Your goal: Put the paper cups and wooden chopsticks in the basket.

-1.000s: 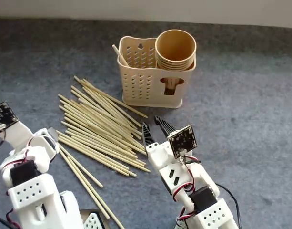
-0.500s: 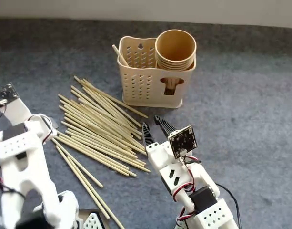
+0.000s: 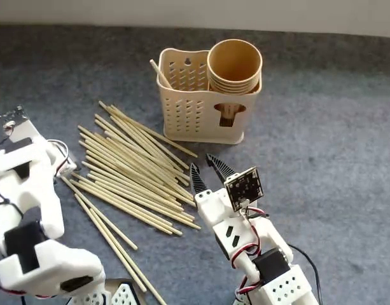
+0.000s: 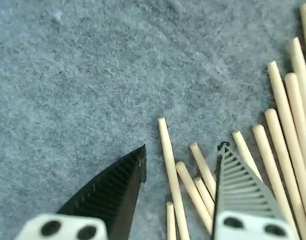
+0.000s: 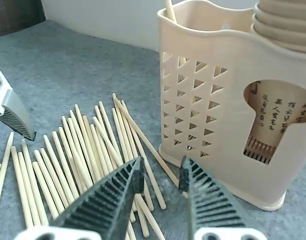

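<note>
Many wooden chopsticks [image 3: 131, 165] lie loose on the grey carpet, left of centre. The cream basket [image 3: 195, 114] stands behind them, with a stack of paper cups [image 3: 235, 63] in its right compartment and one chopstick [image 3: 160, 73] leaning in the left one. My left gripper [image 4: 182, 150] is open just above the carpet, and the ends of a few chopsticks [image 4: 167, 150] lie between its fingers. The left arm [image 3: 26, 171] stands at the pile's left edge. My right gripper [image 3: 202, 164] hangs open and holds nothing, in front of the basket [image 5: 212, 100] and over the pile's right end [image 5: 78, 150].
Grey carpet [image 3: 334, 159] stretches bare to the right of the basket and the right arm. A pale wall strip [image 3: 195, 13] runs along the far edge. A few chopsticks [image 3: 112, 235] lie apart, close to the left arm's base.
The left arm has swung forward and lowered its wrist toward the left ends of the chopsticks. The right arm, basket and cups have stayed put.
</note>
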`<state>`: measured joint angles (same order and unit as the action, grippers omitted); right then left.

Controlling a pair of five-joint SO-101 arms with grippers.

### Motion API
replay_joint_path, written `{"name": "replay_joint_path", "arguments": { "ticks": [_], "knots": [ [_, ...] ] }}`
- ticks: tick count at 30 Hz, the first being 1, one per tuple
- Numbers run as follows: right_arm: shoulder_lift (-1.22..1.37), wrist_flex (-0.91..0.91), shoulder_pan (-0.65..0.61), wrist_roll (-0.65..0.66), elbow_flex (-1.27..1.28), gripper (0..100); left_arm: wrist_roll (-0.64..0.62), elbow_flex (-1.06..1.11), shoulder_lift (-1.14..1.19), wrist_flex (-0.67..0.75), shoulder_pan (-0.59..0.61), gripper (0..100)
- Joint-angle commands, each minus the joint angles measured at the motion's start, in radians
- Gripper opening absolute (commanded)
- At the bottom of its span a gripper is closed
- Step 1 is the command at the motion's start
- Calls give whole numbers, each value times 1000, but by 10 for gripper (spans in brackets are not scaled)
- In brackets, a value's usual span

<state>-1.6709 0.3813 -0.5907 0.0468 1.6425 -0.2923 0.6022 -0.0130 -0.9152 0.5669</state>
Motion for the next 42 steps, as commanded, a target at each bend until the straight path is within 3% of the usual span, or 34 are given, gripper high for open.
{"name": "replay_joint_path", "arguments": {
  "ticks": [1,6,14,42],
  "knots": [
    [-13,2,-5,-11,-4,131,-41,-104,70,12,7,227],
    [-13,2,-5,-11,-4,131,-41,-171,165,11,7,224],
    [-13,2,-5,-11,-4,131,-37,-185,193,9,7,88],
    [-13,2,-5,-11,-2,130,-37,-282,200,-141,5,88]
  ]
}}
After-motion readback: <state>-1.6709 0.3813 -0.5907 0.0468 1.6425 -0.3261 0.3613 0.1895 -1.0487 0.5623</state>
